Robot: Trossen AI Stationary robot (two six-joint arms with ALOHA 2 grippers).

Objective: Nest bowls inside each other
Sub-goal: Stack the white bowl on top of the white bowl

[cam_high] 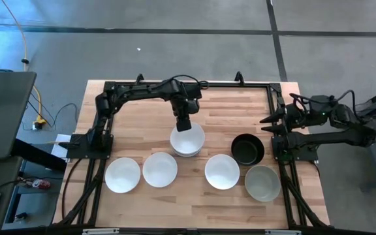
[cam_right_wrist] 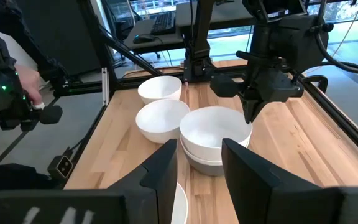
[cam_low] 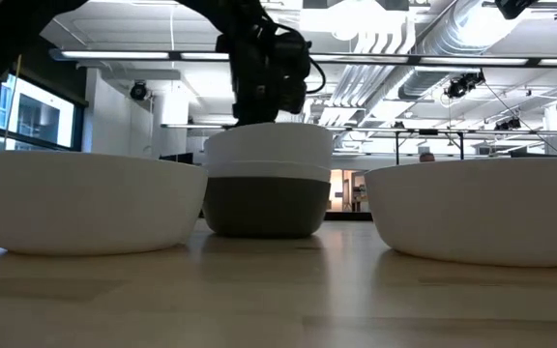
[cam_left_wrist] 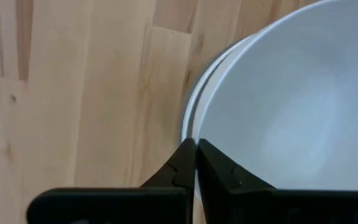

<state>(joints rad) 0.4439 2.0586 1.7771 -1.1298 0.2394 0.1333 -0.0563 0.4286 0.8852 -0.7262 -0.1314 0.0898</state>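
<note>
A stack of bowls (cam_high: 187, 140) stands mid-table, a grey bowl (cam_low: 264, 208) at the bottom and white ones nested in it. My left gripper (cam_high: 184, 125) is over the stack's far side, shut on the top white bowl (cam_left_wrist: 291, 106). Two white bowls (cam_high: 123, 175) (cam_high: 160, 169) sit near-left on their bases. A third white bowl (cam_high: 222, 172), a black bowl (cam_high: 247, 149) and a pale grey bowl (cam_high: 262, 183) sit to the right. My right gripper (cam_right_wrist: 201, 165) waits open at the table's right edge (cam_high: 267, 124). My left gripper pinches the rim of the top white bowl (cam_left_wrist: 196, 134) on its far side, one finger (cam_left_wrist: 219, 171) inside the bowl and one (cam_left_wrist: 179, 171) outside. It comes from above, pointing down. The bowl is not yet fully down in the white bowl below it (cam_low: 269, 171).
The black frame rails (cam_high: 276, 104) run along the far and side edges of the wooden table (cam_high: 142, 111). The far half of the table shows bare wood. A person's hand (cam_right_wrist: 27, 81) shows beyond the table's left side in the right wrist view.
</note>
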